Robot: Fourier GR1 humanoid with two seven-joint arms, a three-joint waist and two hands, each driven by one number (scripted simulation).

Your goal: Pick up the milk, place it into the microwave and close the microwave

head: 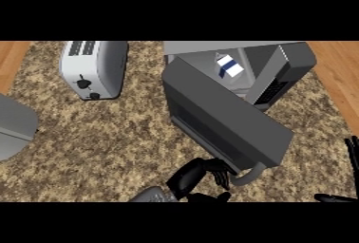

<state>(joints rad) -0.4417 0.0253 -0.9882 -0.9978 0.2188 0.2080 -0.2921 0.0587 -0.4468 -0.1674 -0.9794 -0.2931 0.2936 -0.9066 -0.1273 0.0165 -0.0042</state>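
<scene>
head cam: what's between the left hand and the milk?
Head view: the half-open microwave door lies between left hand, at its handle, and milk inside.

A kitchen, by every visible sign. Seen from steeply above: a speckled brown-and-beige granite counter top (105,137), edged on both sides by strips of warm orange-brown wood flooring (340,80). On the stone, at upper left, a white-and-silver two-slot toaster (95,69) with black knobs on its near end. At upper right, a dark grey box-shaped microwave oven (294,59), its wide grey door (224,118) swung open toward the near side, a curved grey handle (249,176) at the door's outer end. Inside the lit cavity, a small white-and-blue milk carton (229,66). At the left edge, part of a rounded grey metal object (14,126), unidentifiable.
</scene>
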